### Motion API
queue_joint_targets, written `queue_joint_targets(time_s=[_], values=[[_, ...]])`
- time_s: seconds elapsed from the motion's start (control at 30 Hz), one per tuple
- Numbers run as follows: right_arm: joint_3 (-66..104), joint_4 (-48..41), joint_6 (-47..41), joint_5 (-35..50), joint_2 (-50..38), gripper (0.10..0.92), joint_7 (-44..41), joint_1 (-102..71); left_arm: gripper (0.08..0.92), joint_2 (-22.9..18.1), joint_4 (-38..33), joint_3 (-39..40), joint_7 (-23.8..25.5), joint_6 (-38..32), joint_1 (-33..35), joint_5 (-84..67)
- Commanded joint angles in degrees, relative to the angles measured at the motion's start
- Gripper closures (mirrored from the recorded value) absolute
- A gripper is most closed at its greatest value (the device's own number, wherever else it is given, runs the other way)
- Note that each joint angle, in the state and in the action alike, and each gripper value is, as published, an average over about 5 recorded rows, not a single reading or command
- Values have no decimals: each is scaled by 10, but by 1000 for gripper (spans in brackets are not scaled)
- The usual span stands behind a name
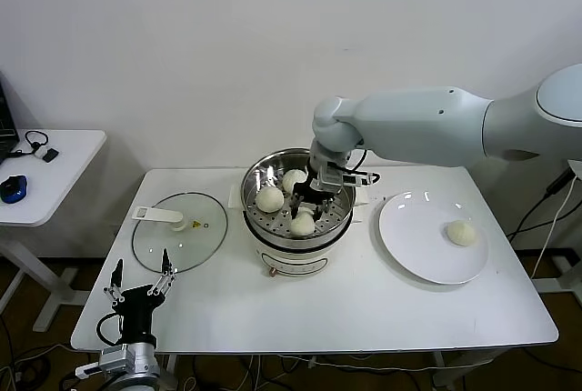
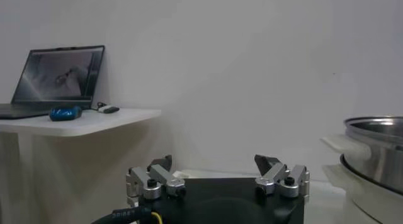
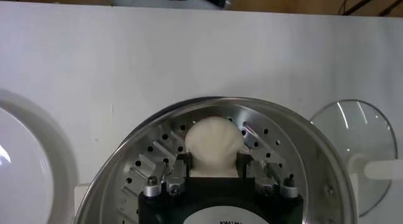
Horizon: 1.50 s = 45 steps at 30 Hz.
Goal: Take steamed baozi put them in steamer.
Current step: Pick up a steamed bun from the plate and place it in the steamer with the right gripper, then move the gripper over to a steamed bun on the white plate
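Observation:
The steamer (image 1: 338, 229) stands mid-table; it also shows in the right wrist view (image 3: 296, 134) and the left wrist view (image 2: 376, 143). Three baozi are inside it: one at the left (image 1: 269, 198), one at the back (image 1: 294, 178) and one at the front (image 1: 303, 224). My right gripper (image 1: 307, 209) reaches down into the steamer. Its fingers close on both sides of the front baozi (image 3: 213, 145), which rests on the perforated tray (image 3: 148, 157). A fourth baozi (image 1: 462, 233) lies on the white plate (image 1: 418, 245). My left gripper (image 1: 141, 280) is parked open and empty at the table's front left corner, also seen in its own wrist view (image 2: 217, 167).
The flat glass lid (image 1: 179, 232) lies left of the steamer; it shows in the right wrist view (image 3: 352, 137). The white plate's rim also shows there (image 3: 25, 156). A side table (image 1: 50, 173) with a mouse stands at far left, with a laptop (image 2: 60, 74) on it.

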Motion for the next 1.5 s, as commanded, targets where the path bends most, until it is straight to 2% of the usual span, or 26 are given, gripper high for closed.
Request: queue_joint_targets(time_s=[0.03, 0.13, 0.37, 0.47, 0.8, 0.9, 1.1, 1.3, 1.5], values=[[2, -5, -2, -8, 5, 506, 5, -12, 177, 1, -1, 0, 0, -1, 1, -1], [4, -7, -6, -2, 6, 469, 8, -9, 177, 1, -3, -1, 0, 0, 1, -2], [0, -2, -4, 21, 5, 262, 5, 20, 177, 1, -5, -2, 0, 0, 0, -2], [-17, 3, 0, 41, 3, 214, -3, 47, 177, 2, -7, -2, 1, 1, 1, -2], [-99, 11, -1, 109, -37, 203, -52, 143, 177, 2, -16, 2, 1, 1, 5, -2], [-146, 14, -43, 149, -64, 203, -81, 173, 177, 2, -20, 2, 1, 2, 6, -3], [-205, 6, -197, 204, -139, 203, -144, 187, 177, 1, -21, 5, 1, 1, 5, -2], [-207, -20, -265, 201, -207, 203, -170, 154, 177, 0, -21, 7, 1, 1, 7, -1], [-140, -84, -281, 153, -279, 203, -171, 64, 177, 1, -20, 6, 1, 0, 10, 2]])
